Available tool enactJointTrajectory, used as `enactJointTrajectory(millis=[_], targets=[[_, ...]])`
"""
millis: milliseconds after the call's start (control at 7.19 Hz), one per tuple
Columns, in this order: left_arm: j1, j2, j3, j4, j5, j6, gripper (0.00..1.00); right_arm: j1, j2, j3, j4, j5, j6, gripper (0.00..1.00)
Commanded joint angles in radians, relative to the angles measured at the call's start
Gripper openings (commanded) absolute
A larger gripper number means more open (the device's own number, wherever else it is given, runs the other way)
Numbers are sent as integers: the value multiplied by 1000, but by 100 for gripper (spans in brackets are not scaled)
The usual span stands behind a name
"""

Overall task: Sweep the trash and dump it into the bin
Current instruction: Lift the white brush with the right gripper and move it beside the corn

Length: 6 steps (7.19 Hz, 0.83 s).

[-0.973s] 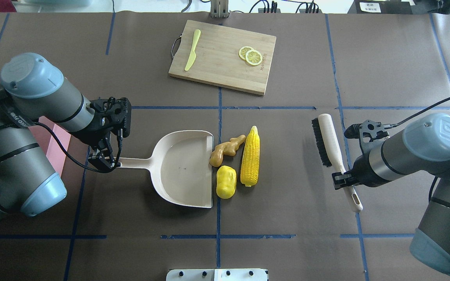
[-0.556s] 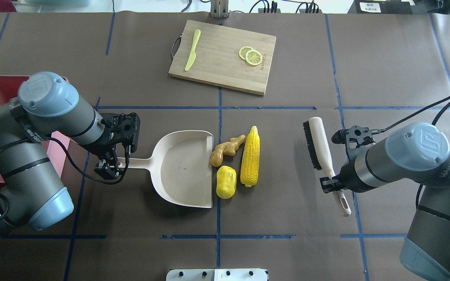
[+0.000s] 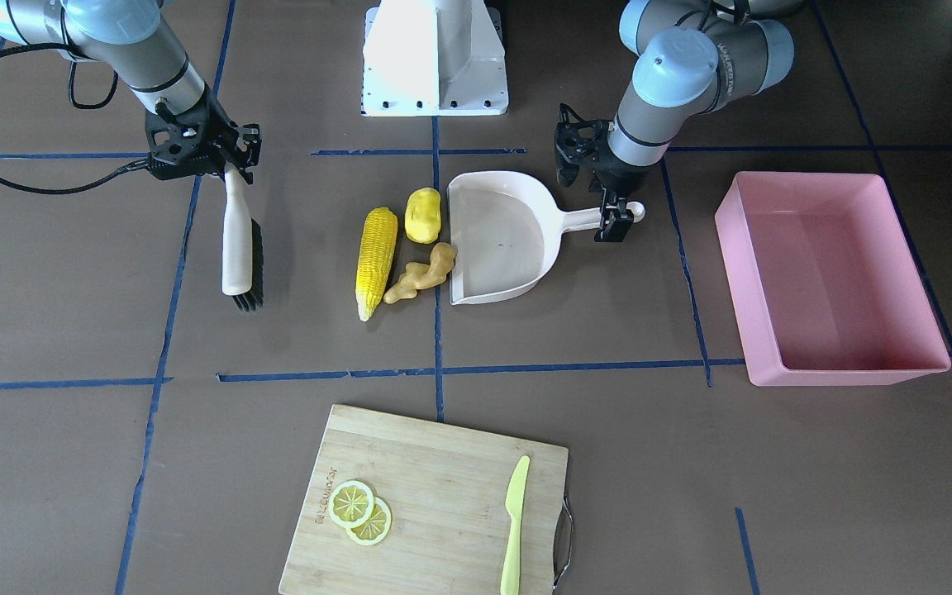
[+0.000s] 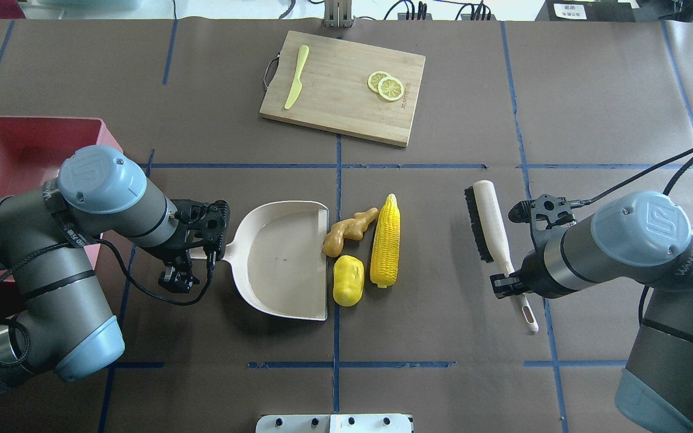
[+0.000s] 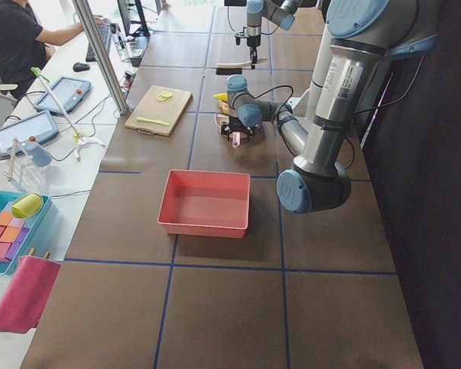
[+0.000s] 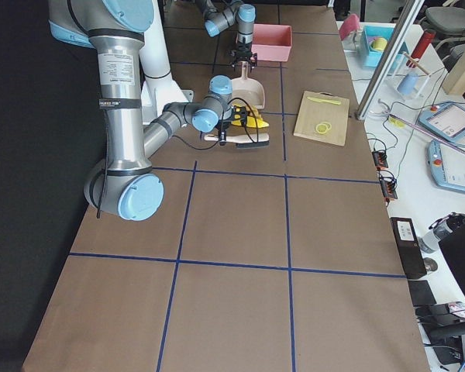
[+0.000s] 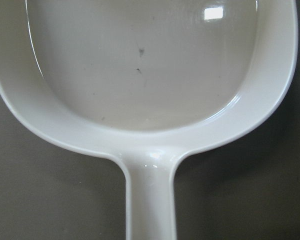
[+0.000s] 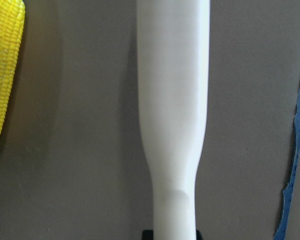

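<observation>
Brush gripped, nothing swept yet
Left gripper is closing on the dustpan, right gripper holds the brush; trash is lying between them, bin empty.

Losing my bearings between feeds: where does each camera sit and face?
Front-facing: across the table, facing the robot's base; both arms.
Overhead: behind the robot, looking forward and down; both arms.
Exterior left: table's left end, bin nearest; left arm large.
Exterior right: right end; right arm large.
Left wrist: down onto dustpan; no body.
Right wrist: along brush, corn cob beside.
Shared: overhead and front-facing both show the cutting board.
</observation>
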Motion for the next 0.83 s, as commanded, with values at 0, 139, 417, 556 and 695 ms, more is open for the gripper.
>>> enactJointTrajectory(millis=[0,139,417,556,695], targets=[[3,3,2,3,2,2,68,-1,0,0,0,0,0,2],[1,0,2,24,7,3,56,-2,0,0,0,-2,0,2],[0,-1,2,43,7,6,34,-8,-2,0,0,-11,0,2],[0,-1,3,43,7,8,26,-10,-2,0,0,-15,0,2],[-2,-3,3,43,8,33,17,-11,-2,0,0,-15,0,3]])
